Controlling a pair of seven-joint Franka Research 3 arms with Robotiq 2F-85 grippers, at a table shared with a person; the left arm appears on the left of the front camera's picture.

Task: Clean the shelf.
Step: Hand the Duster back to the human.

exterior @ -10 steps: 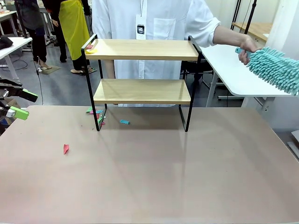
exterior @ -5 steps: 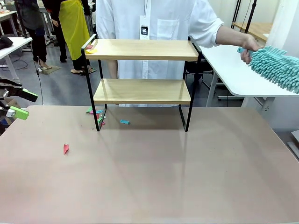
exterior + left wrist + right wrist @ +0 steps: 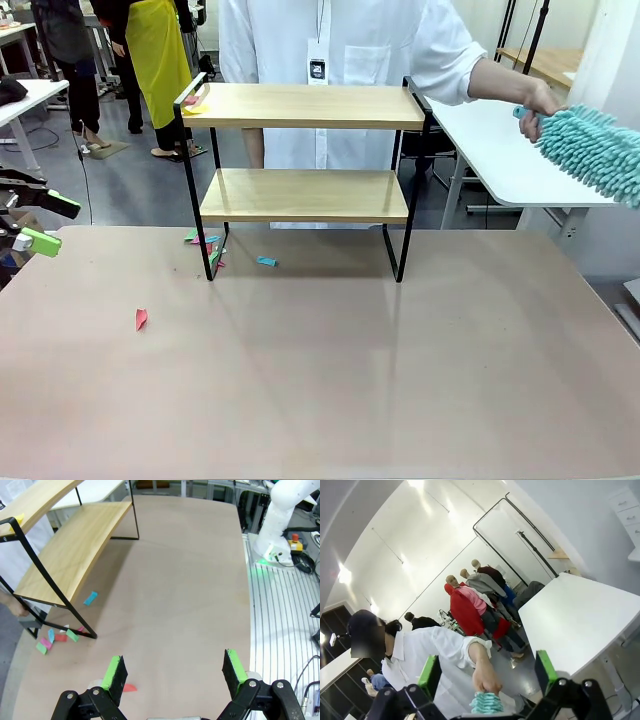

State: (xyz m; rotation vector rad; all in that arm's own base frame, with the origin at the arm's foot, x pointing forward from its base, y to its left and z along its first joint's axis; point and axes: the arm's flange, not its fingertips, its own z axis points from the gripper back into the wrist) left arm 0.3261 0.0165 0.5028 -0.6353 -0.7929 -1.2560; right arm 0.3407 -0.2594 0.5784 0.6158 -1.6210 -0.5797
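The shelf (image 3: pixel 305 107) stands at the far middle of the beige table, with two wooden boards in a black frame. Small paper scraps (image 3: pixel 193 102) lie at the left end of its top board. In the left wrist view the shelf (image 3: pixel 65 555) is at upper left. My left gripper (image 3: pixel 52 224) hovers open at the table's left edge, nothing between its fingers (image 3: pixel 114 672). My right gripper (image 3: pixel 487 672) is open; low between its pads a person's hand (image 3: pixel 485 680) holds a teal fluffy duster (image 3: pixel 486 702). In the front view the duster (image 3: pixel 595 150) hangs at far right.
Coloured paper scraps (image 3: pixel 205 245) lie by the shelf's left foot, a blue one (image 3: pixel 266 262) under it and a red one (image 3: pixel 141 319) nearer me. A white table (image 3: pixel 500 150) stands behind on the right. The person stands behind the shelf.
The person's hand and the duster have shifted slightly right, and the person has stepped a little right. My left gripper has not moved.
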